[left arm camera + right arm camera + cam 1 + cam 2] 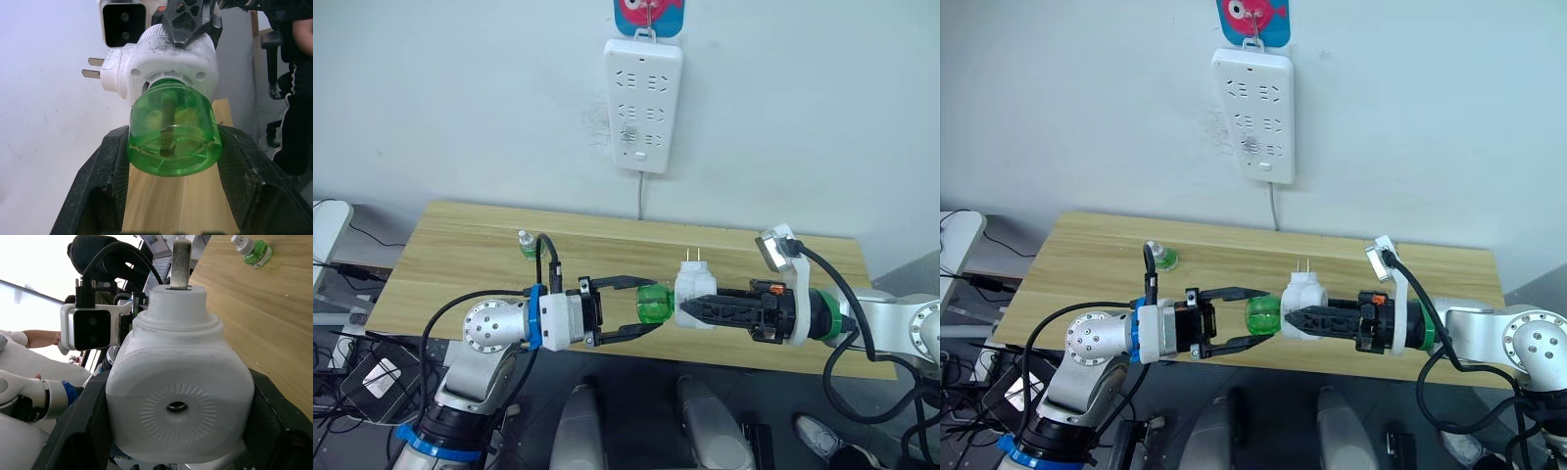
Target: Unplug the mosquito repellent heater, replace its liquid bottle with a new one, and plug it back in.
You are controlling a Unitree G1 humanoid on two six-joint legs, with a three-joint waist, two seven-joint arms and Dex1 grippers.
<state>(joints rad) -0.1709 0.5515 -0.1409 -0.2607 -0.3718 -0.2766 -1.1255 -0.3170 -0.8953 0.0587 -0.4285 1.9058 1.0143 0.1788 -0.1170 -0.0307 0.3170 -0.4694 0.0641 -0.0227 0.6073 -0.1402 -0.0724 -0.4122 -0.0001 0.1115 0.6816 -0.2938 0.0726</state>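
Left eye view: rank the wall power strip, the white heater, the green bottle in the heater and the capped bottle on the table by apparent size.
1. Wall power strip
2. Mosquito repellent heater
3. Green bottle in the heater
4. Capped green bottle, smallest, though it lies farther from the camera, so it and the other bottle may be alike in true size.

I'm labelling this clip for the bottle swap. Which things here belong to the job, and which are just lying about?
Part of the job:
- heater, unplugged, held in the right hand
- green bottle screwed into it, between the left hand's fingers
- capped green bottle on the table
- wall power strip

Lying about:
- cables on the floor
- fish-shaped hook
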